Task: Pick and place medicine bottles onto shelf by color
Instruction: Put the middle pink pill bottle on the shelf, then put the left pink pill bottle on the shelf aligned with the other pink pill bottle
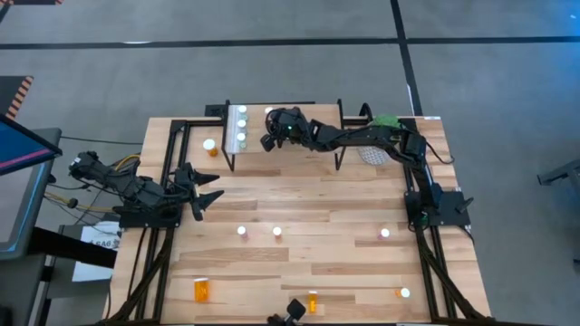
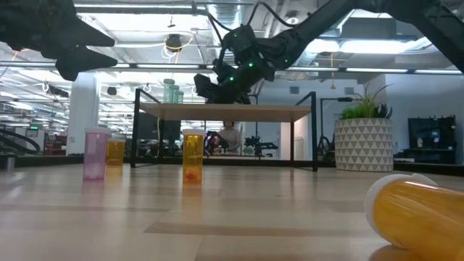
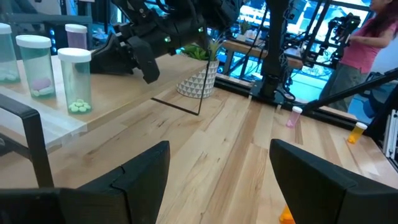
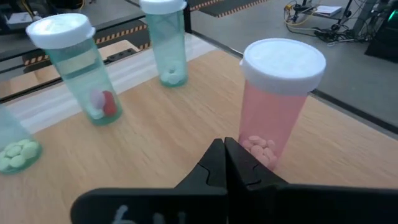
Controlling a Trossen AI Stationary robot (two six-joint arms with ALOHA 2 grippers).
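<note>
Above the shelf (image 1: 299,113), the right gripper (image 4: 225,163) hovers closed and empty beside a pink bottle (image 4: 280,99).

Bottles (image 1: 241,125) standing on the shelf (image 1: 299,127), other bottles (image 1: 259,232) scattered on table (image 1: 308,204)

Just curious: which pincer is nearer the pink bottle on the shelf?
The right pincer, shut just beside the pink bottle. The left pincer waits open, away from the shelf.

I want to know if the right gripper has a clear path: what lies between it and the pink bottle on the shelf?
Nothing. In the right wrist view the shut right gripper sits right before the pink bottle, only bare shelf between them.
</note>
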